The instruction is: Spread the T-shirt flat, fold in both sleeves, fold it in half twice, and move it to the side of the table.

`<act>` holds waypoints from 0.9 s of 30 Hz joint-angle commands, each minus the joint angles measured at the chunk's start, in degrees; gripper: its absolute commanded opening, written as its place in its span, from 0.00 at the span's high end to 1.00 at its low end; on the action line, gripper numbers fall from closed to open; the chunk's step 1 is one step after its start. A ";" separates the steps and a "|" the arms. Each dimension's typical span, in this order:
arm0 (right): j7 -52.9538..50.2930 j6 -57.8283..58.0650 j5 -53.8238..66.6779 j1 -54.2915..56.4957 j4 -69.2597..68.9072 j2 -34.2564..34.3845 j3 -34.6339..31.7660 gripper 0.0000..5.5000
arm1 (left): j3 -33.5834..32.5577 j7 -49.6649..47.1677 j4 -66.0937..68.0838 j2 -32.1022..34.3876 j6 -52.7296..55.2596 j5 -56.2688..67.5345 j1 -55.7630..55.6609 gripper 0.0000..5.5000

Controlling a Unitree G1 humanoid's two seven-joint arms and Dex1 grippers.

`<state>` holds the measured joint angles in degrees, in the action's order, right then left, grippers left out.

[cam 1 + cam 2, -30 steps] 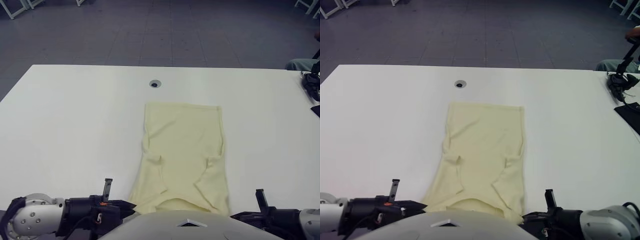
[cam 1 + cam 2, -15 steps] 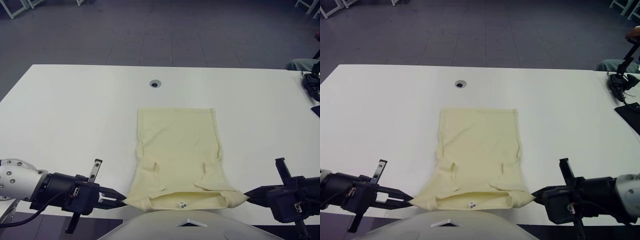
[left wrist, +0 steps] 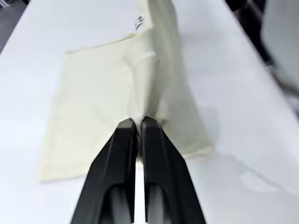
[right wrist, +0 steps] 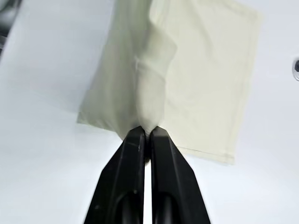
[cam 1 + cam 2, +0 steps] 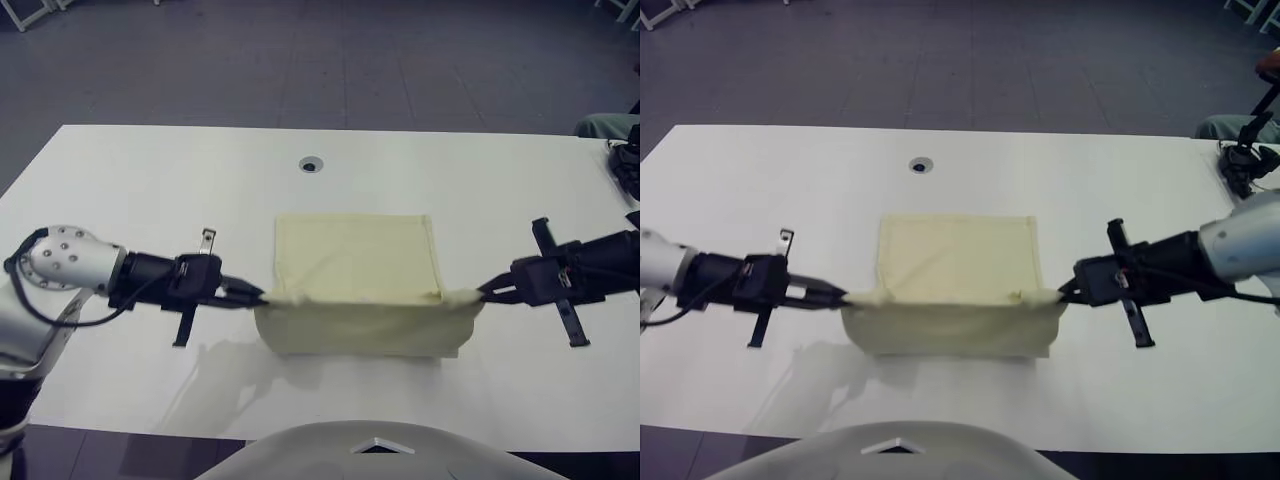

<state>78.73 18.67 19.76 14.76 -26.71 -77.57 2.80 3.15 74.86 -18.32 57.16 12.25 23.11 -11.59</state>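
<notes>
The left gripper (image 5: pixel 256 297) is clamping one corner of the T-shirt (image 5: pixel 356 262); the right gripper (image 5: pixel 485 293) is clamping the opposite corner. The raised edge is stretching between both grippers, with the rest lying on the table (image 5: pixel 140 190) beyond them.

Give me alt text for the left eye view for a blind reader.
The left gripper and right gripper each pinch a corner of the pale yellow T-shirt, holding its near edge up off the white table; its far half lies flat.
</notes>
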 commanded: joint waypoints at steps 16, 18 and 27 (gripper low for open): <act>-3.76 -13.96 -33.01 32.71 49.81 29.87 23.31 1.00 | 16.26 -21.78 50.78 -23.22 -34.64 -34.47 -28.24 1.00; -4.15 -14.50 -34.20 32.87 51.05 30.27 23.05 1.00 | 16.11 -23.67 52.81 -24.14 -36.28 -35.33 -29.01 1.00; -7.75 -14.78 -36.46 32.48 55.78 33.17 21.50 1.00 | 16.69 -28.22 59.48 -26.00 -40.25 -38.53 -30.61 1.00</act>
<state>72.30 4.10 -16.56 46.68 27.93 -45.61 25.28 19.53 47.57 39.86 31.51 -27.11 -14.09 -40.97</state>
